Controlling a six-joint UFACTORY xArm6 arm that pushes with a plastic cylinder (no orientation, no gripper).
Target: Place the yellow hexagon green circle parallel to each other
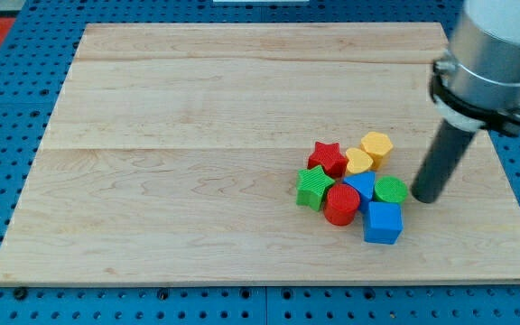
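**Inspector:** Wooden board (197, 135) is filling most of the view, lying flat on a blue pegboard surface (7, 298). The arm (490, 63) is coming in from the view's top right, grey and round, and ending in a dark rod.

**Clerk:** Where is the rod ending?

**Inspector:** My tip (425, 198) is resting at board level just to the view's right of the green circle (390, 190); I cannot tell whether it is touching. There are no jaws to report on, only the plain rod, so nothing is being clamped.

**Clerk:** And the blocks?

**Inspector:** All are sitting in one tight cluster in the board's right half, toward the view's bottom. The blue cube (384, 222) is lying lowest, just below the green circle. A blue block (361, 186), shape unclear, is sitting wedged in the middle of the cluster. The green star (314, 187) is occupying the left edge, with the red cylinder (340, 204) just to its right. The red star (329, 158) is sitting above the green star.

**Clerk:** The task's yellow piece?

**Inspector:** The yellow hexagon (376, 147) is sitting at the cluster's top right, above the green circle, with the yellow heart (358, 162) touching it at its lower left.
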